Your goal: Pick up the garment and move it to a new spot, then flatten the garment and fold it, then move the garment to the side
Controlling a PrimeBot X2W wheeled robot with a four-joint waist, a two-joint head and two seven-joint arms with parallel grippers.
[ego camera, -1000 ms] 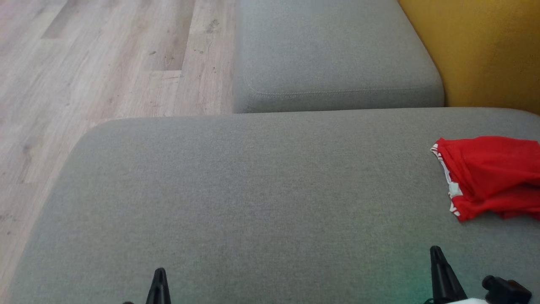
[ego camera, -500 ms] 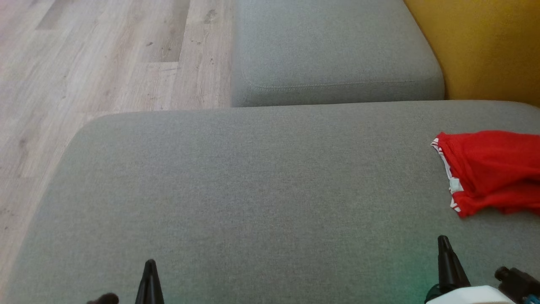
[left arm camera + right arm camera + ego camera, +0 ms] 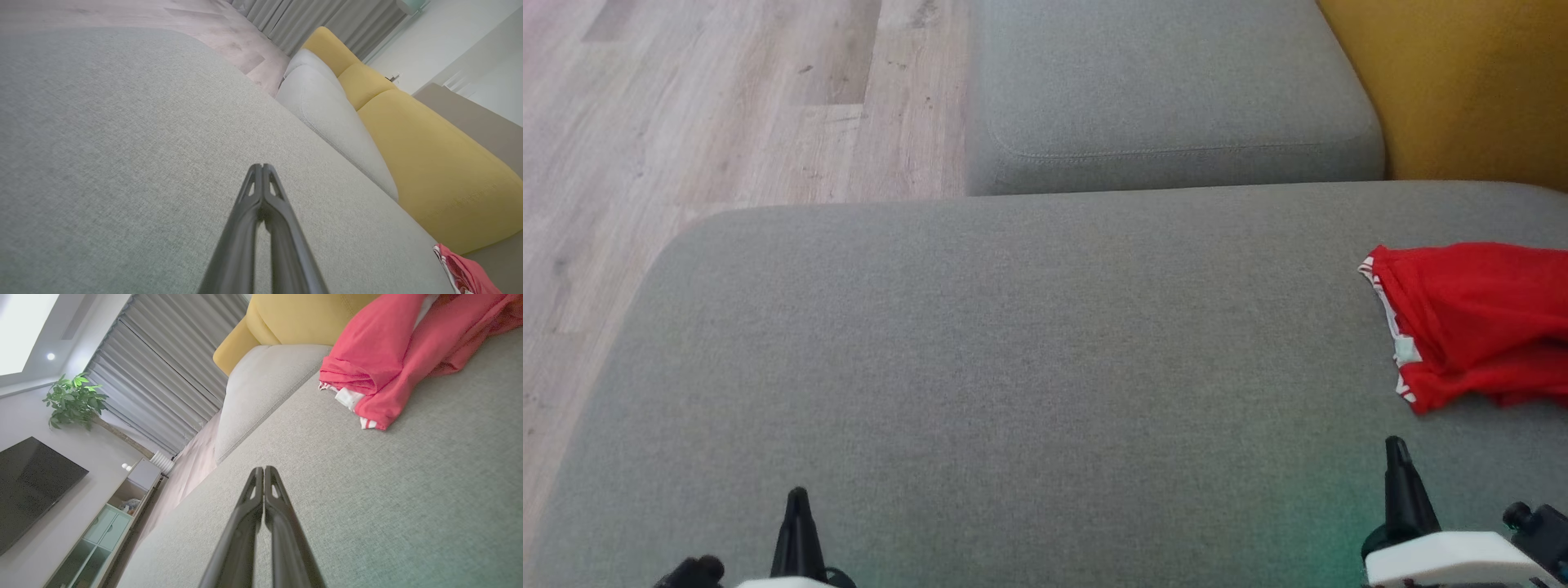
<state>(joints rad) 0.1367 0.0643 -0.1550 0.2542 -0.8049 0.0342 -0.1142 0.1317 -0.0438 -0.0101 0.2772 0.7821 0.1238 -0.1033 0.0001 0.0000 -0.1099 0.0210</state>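
Left hand (image 3: 797,496) and right hand (image 3: 1396,445), both pinched together and empty, hover over the grey sofa cushion (image 3: 1013,351); the crumpled red garment (image 3: 1478,318) lies near the right hand.

We see the garment (image 3: 1478,318), a bright red piece of cloth with a white, red-striped trim and a small white tag along its left edge. It lies loosely bunched and creased rather than flat. It rests on the grey seat cushion (image 3: 1013,367) at the far right of our head view, where the frame cuts off its right part.
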